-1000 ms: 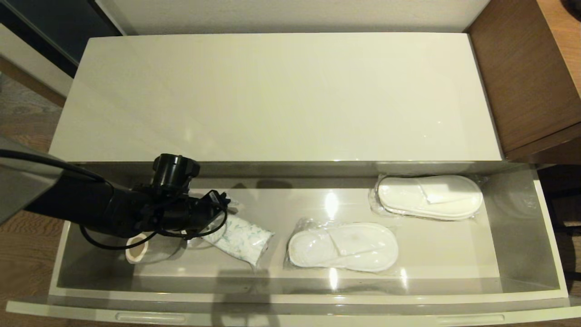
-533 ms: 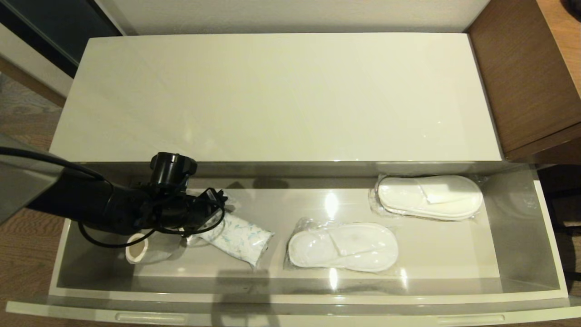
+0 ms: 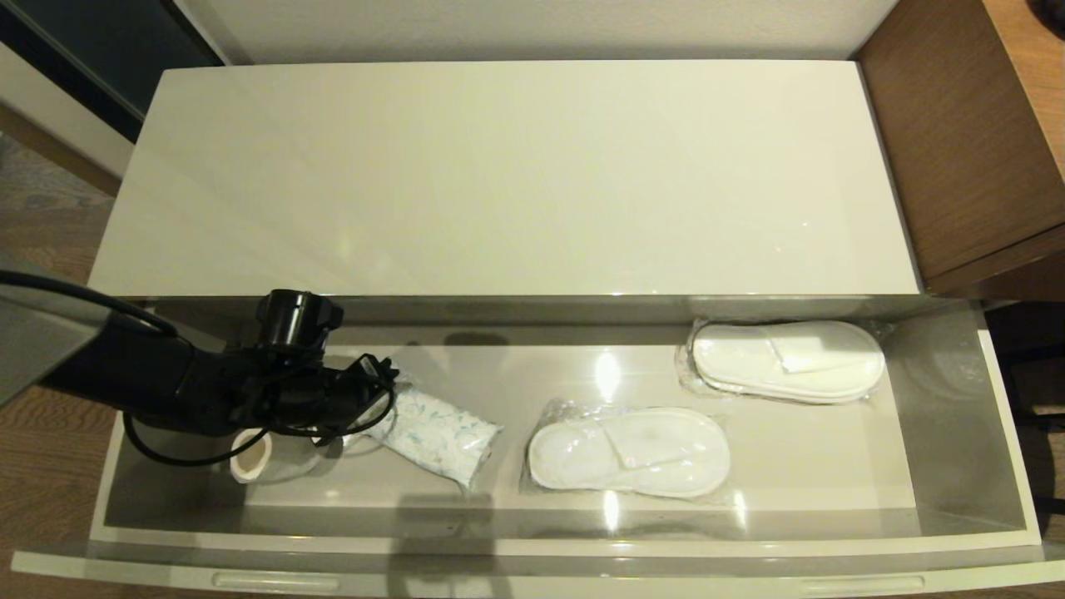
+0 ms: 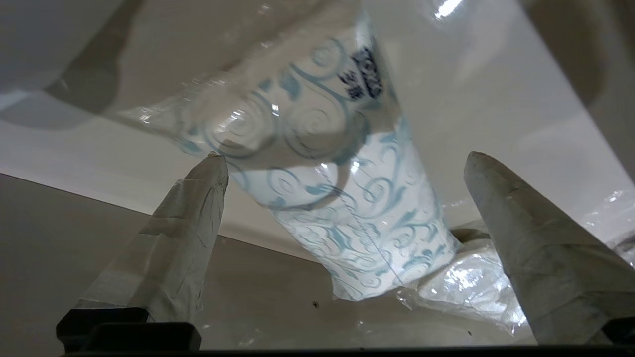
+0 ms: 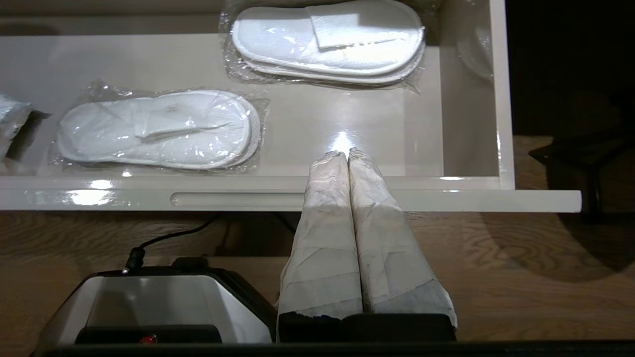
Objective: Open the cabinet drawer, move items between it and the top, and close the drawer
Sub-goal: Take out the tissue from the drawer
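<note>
White with pale blue swirls, the plastic-wrapped tissue pack [image 4: 327,198] lies at the left of the open glossy cream cabinet drawer [image 3: 549,545]. The left claw [image 4: 342,158] is spread around it; the right claw [image 5: 347,153] is pressed together outside the drawer front.

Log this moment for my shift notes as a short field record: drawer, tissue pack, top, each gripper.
drawer: cabinet drawer pulled open
tissue pack: tissue pack lies inside, left part of the drawer
top: top bears nothing in view
left gripper: left gripper open in the drawer, fingers either side of the pack, not closed on it
right gripper: right gripper shut, outside the drawer front
other contents: two wrapped slipper pairs
</note>
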You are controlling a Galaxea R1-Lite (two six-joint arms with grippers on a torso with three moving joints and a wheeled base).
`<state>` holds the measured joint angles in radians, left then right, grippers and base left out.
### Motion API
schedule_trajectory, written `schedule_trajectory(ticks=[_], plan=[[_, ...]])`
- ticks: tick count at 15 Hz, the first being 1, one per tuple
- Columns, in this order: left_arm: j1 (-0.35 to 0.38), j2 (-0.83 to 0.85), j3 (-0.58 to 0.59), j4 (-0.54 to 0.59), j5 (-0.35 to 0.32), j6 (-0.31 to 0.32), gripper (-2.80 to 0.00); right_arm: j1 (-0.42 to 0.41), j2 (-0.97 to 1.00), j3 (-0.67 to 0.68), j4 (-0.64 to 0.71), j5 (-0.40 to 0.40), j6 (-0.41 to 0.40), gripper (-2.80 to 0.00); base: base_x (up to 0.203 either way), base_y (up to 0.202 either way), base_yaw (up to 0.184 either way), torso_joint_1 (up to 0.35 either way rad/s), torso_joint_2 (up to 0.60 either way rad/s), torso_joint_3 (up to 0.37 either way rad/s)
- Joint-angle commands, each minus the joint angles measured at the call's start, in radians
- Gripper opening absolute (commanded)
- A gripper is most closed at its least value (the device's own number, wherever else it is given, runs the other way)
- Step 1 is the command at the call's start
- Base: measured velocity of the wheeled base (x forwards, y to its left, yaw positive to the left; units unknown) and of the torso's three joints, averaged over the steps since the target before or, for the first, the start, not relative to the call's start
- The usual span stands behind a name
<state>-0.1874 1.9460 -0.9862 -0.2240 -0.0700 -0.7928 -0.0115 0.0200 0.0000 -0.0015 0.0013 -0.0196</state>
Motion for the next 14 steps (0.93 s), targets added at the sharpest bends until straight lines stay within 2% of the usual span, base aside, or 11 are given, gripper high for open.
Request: schedule_trajectory(ticks=[1,14], plan=[[0.002,0.007,0.000,-0.001,-0.001,-0.005,0.00,-0.001,0.001,0.002,0.000,0.000,0.001,-2.80,0.000,0.000,0.000,0.000,0.00,0.000],[0.000,0.042,-0.023,-0.009,-0.001,-0.009,0.00,-0.001,0.001,0.002,0.000,0.000,0.000,-2.80,0.000,0.000,0.000,0.000,0.00,0.000]])
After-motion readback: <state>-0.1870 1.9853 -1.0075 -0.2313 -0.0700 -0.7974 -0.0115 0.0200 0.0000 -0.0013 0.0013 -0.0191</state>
